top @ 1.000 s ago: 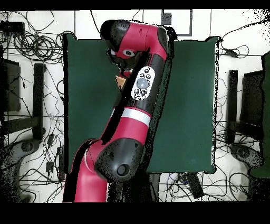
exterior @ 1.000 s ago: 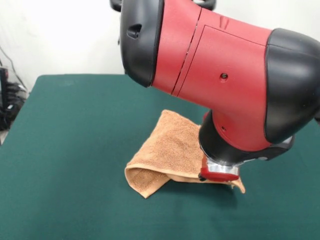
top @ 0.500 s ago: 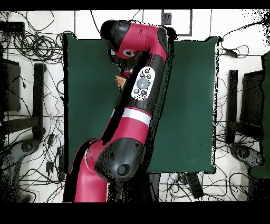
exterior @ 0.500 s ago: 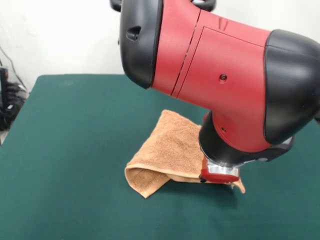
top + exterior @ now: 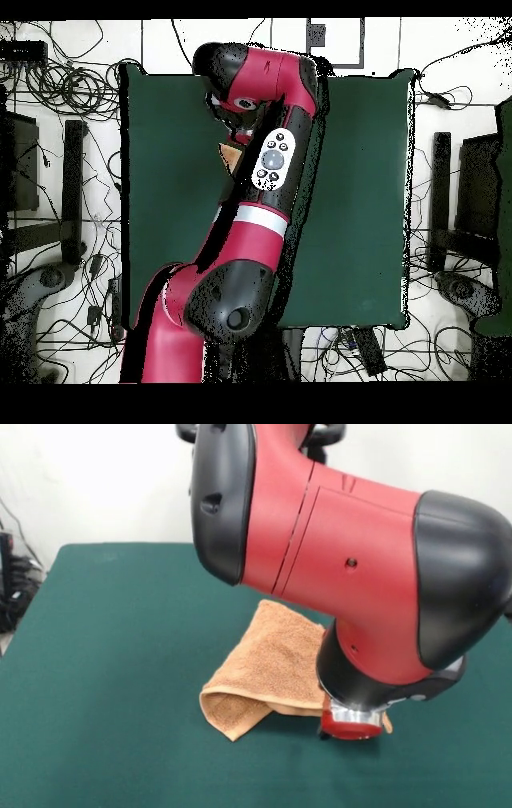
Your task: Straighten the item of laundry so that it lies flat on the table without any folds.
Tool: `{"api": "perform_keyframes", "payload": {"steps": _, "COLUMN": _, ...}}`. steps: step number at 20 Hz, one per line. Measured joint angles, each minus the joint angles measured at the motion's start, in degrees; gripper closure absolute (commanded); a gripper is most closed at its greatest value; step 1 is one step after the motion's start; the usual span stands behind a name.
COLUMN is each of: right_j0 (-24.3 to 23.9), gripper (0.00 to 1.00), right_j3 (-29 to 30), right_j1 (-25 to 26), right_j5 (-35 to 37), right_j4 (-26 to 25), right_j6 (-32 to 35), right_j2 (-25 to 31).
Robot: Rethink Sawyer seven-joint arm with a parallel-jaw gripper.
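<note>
Towel (image 5: 272,664) — orange-tan terry cloth, folded over on itself, lying on the green table (image 5: 120,664) a little to the right of the middle in your front view. You see its upper layer sloping up toward the far side, with a rolled fold forming a rounded corner at the near left, and a small tan tip showing at the right just past the arm's end. In the overhead view you find only a small tan sliver of it (image 5: 231,155) beside the arm, on the left half of the cloth top. Arm (image 5: 360,568) — red and black, filling the upper right of your front view and reaching down over the towel's near right edge. Gripper (image 5: 350,726) — you see only its silver ring and red base pressed low against the towel's edge; the fingers are hidden beneath, so you cannot tell whether it is clamped on the cloth or released. Surroundings — cables (image 5: 60,90) on the floor around the table in the overhead view.
</note>
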Motion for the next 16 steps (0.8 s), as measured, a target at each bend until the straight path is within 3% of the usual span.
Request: {"api": "perform_keyframes", "payload": {"steps": 16, "right_j0": 1.34, "gripper": 0.00, "right_j3": 3.06, "right_j1": -0.27, "right_j5": -0.80, "right_j4": -1.03, "right_j6": 0.00, "right_j2": 4.27}}
